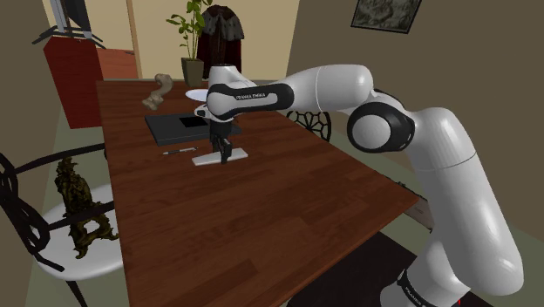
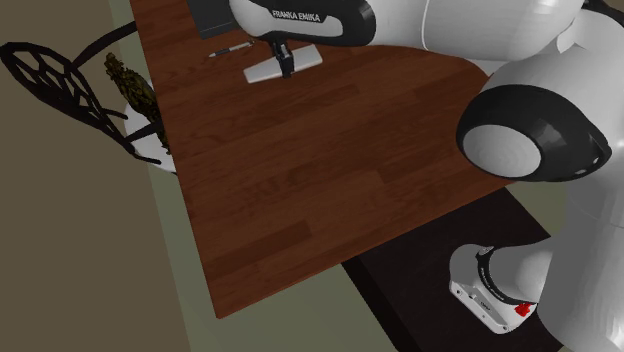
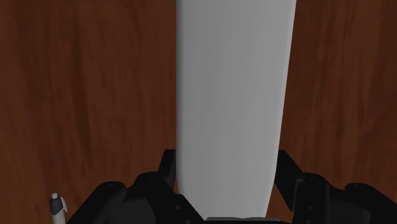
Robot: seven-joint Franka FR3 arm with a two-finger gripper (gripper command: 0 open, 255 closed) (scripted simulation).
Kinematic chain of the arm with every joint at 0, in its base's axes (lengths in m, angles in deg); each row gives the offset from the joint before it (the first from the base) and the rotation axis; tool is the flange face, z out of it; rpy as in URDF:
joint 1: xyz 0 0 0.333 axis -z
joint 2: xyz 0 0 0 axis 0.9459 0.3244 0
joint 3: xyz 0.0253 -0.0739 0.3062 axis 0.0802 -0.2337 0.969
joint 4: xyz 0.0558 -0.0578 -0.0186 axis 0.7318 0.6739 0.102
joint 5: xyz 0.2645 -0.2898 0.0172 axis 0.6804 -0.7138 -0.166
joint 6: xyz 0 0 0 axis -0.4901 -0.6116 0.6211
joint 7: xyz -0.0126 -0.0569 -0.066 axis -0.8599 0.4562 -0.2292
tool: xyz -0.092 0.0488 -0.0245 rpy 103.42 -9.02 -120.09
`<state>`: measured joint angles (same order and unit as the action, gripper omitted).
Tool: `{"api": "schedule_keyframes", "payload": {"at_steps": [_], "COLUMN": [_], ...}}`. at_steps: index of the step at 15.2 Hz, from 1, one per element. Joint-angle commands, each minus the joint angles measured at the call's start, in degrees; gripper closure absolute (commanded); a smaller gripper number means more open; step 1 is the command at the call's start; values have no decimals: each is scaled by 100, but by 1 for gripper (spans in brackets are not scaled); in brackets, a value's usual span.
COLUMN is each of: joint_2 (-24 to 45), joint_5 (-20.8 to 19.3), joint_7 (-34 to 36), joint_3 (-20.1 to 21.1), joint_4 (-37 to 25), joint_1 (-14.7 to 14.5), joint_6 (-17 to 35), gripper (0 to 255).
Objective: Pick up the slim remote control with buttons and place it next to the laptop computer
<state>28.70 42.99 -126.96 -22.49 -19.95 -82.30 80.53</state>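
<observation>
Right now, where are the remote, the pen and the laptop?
remote (image 3: 229, 95), wrist view, middle of its pale top
pen (image 1: 180, 151), shoulder view, middle of its barrel
laptop (image 1: 174, 128), shoulder view, its dark top

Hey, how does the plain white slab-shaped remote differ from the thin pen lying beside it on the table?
The flat white slab-shaped remote is broad and pale; the thin dark-and-grey pen is much narrower and shorter. The remote is clasped between the black claw's fingers; the pen lies free beside it. Both lie flat on the brown wooden table.
</observation>
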Motion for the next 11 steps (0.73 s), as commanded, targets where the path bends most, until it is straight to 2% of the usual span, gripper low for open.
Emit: {"api": "schedule_keyframes", "payload": {"at_steps": [1, 8, 9, 11], "joint_2": [41, 43, 43, 43], "joint_5": [-3, -3, -3, -3], "joint_7": [8, 8, 8, 9], "joint_3": [0, 0, 0, 0], "joint_4": [76, 72, 72, 72], "joint_1": [-5, -5, -5, -5], "joint_6": [121, 120, 120, 120], "gripper": [255, 255, 0, 0]}}
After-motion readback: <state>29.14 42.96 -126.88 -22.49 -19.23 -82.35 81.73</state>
